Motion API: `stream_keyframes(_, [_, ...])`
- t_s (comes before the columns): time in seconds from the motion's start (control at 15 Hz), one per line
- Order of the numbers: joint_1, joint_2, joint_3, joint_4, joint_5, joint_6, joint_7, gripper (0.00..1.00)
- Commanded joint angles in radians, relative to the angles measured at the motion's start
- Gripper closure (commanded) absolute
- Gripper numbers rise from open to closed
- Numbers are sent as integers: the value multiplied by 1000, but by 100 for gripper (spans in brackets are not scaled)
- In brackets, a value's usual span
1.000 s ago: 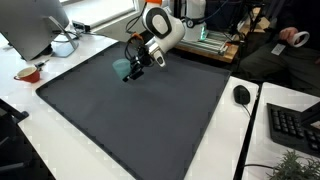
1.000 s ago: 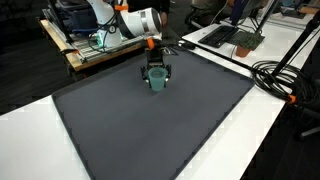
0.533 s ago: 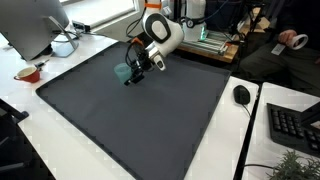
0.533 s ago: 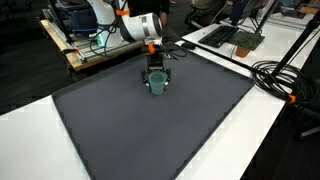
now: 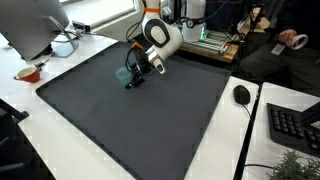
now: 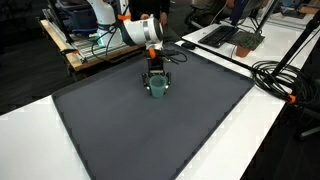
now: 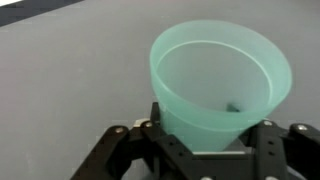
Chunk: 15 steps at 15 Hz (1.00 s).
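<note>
My gripper (image 5: 135, 75) has its jaws around a translucent teal plastic cup (image 5: 127, 76), low over the far part of a dark grey mat (image 5: 130, 125). It shows in both exterior views, with the gripper (image 6: 156, 80) beside the cup (image 6: 157, 88). In the wrist view the cup (image 7: 220, 80) fills the upper right, mouth toward the camera, its narrow base wedged between the black jaws (image 7: 200, 142). A small dark speck lies inside it.
The mat (image 6: 150, 130) covers most of a white table. A monitor (image 5: 30, 25), a white object (image 5: 63, 45) and a red mug (image 5: 28, 73) stand at one side. A mouse (image 5: 241, 95) and keyboard (image 5: 295, 125) lie at another. Cables (image 6: 285, 75) run along the edge.
The gripper has moved a little lower over the mat, carrying the teal cup with it. Its grip has not changed.
</note>
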Motion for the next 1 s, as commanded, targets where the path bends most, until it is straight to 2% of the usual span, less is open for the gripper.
stream_keyframes(0.0, [-10, 9, 3, 19, 3, 25, -13, 2])
stream_keyframes(0.2, [-5, -13, 6, -2, 32, 41, -29, 0])
stream_keyframes(0.33, [-6, -52, 23, -39, 17, 101, -10, 0])
stream_keyframes(0.53, [11, -177, 36, -172, 43, 180, -26, 0])
stream_keyframes(0.73, [29, -323, 36, -339, 110, 193, -37, 0])
stream_keyframes(0.8, [30, -379, 48, -389, 88, 193, -9, 0])
stream_keyframes(0.93, [43, -482, 92, -473, -55, 122, 143, 0])
